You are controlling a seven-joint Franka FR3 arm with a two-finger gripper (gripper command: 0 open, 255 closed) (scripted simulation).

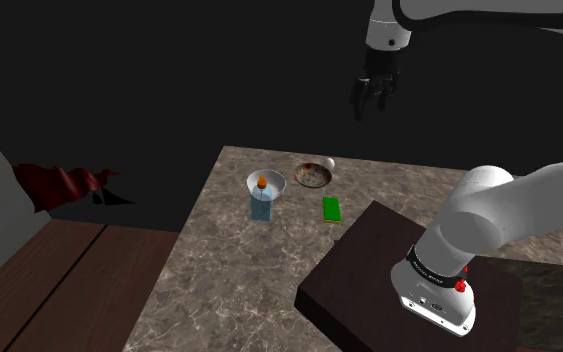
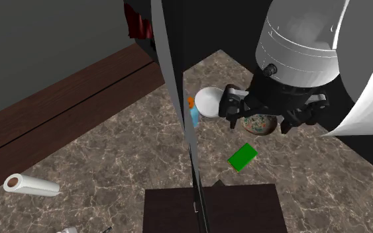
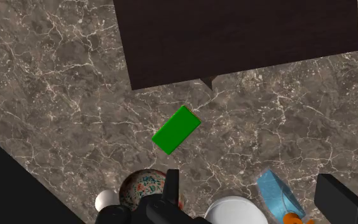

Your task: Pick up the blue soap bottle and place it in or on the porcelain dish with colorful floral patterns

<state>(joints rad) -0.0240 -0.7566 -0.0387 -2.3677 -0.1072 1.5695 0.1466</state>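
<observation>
Marbled brown counter carries the blue soap bottle, upright just beside a white bowl, on its near side. To the shoulder view's right sits the floral dish, with a green block nearer the stand. High above, the gripper hangs empty, fingers spread wide.

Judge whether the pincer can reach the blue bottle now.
Probably yes: the open pincer hangs high above the bottle with nothing between, though the bowl beside it may crowd it.
</observation>
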